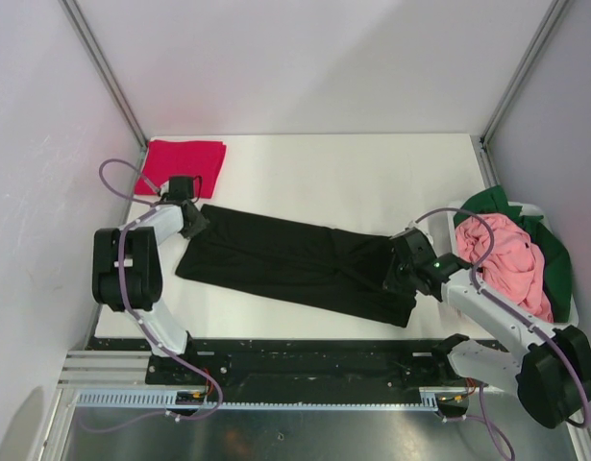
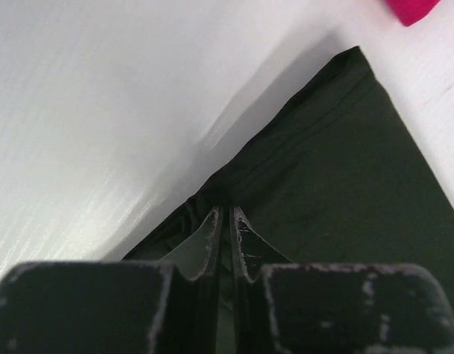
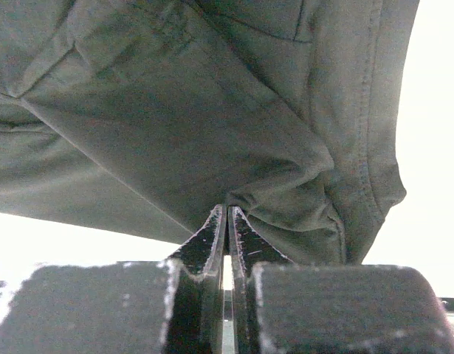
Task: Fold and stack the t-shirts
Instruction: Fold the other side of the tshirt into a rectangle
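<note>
- Black t-shirt (image 1: 295,264) lies spread flat across the table (image 1: 372,178), running on a diagonal from the left-middle toward the near right.
- Left gripper (image 2: 227,215) is at the shirt's far-left corner, with its fingers pressed together and black cloth pinched between them. The corner edge fans out ahead of the tips.
- Right gripper (image 3: 227,214) is at the shirt's right end, clamped on a bunched fold. The stitched hem curls just right of the fingertips.
- The shirt's near-right corner sits just beside the table's near edge, with little room there.
- The shirt's left end has a bare strip of table between it and the near edge.
- Behind the shirt there is a broad bare stretch of white table up to the far edge.
- Crimson red t-shirt (image 1: 184,165) lies folded in the far-left corner, close to the left wall. It is apart from the black shirt, and the left gripper is between the two.
- Pink t-shirt (image 1: 514,261) is heaped on the dark green t-shirt (image 1: 556,252) in the white basket (image 1: 535,209) off the table's right edge, near the right arm.
- Green cloth hangs over the basket rim.
</note>
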